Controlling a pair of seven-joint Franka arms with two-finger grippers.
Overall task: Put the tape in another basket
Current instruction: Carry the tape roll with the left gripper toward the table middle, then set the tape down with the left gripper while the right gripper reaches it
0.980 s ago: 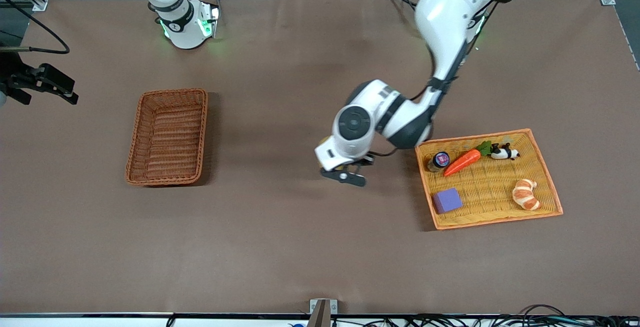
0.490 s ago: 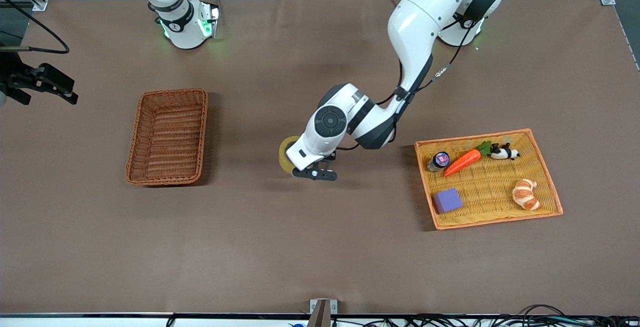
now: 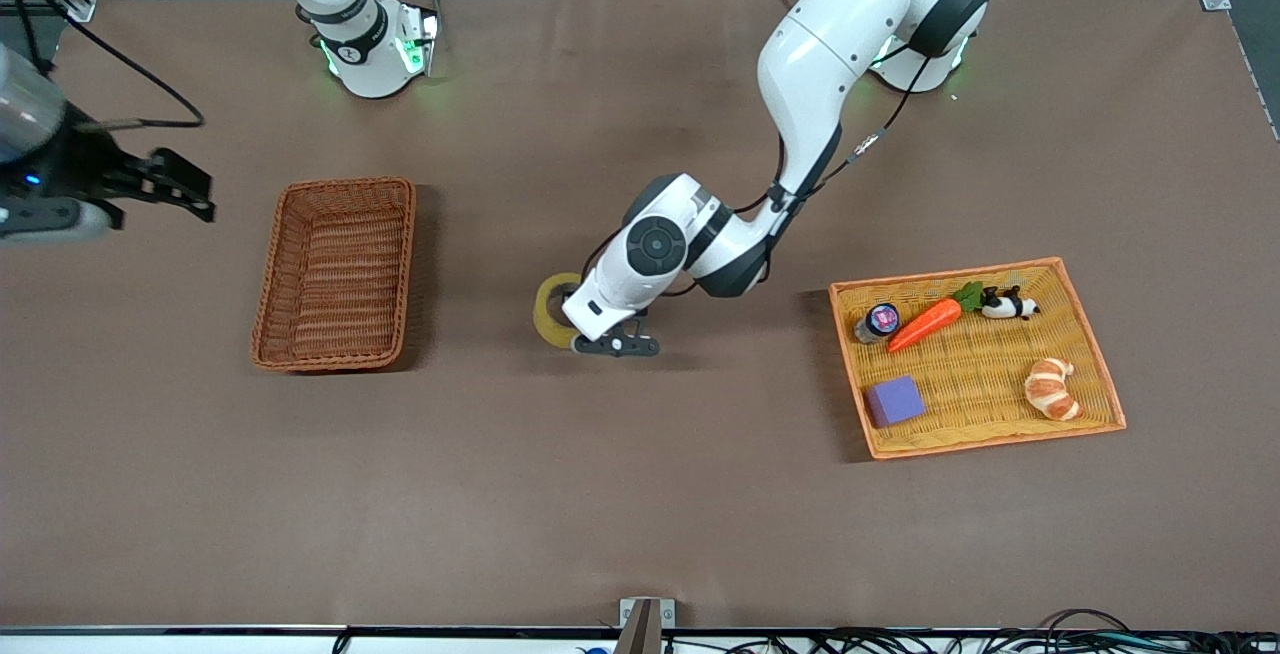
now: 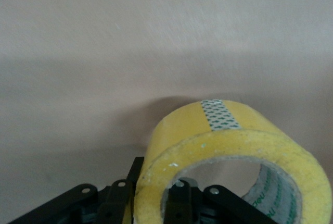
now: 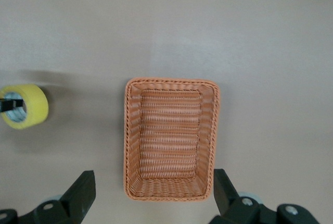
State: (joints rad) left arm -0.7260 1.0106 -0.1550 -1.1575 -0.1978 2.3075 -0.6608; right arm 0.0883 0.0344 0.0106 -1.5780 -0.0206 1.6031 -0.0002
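Note:
The yellowish tape (image 3: 548, 309) is in my left gripper (image 3: 590, 339), over the bare table between the wicker basket (image 3: 335, 274) and the yellow tray. In the left wrist view the left gripper (image 4: 151, 195) is shut on the tape (image 4: 229, 135), one finger inside the ring and one outside. The reddish-brown basket is empty, toward the right arm's end. My right gripper (image 3: 185, 189) is open and empty, beside the basket at the table's edge. The right wrist view shows the right gripper (image 5: 153, 182), the basket (image 5: 171, 138) and the tape (image 5: 23, 107).
A flat yellow tray (image 3: 945, 273) toward the left arm's end holds a carrot (image 3: 925, 324), a croissant (image 3: 1052, 389), a purple block (image 3: 893, 400), a toy panda (image 3: 1008, 305) and a small jar (image 3: 880, 319).
My left gripper has carried the tape away from the yellow tray toward the wicker basket. My right gripper has moved in toward the basket.

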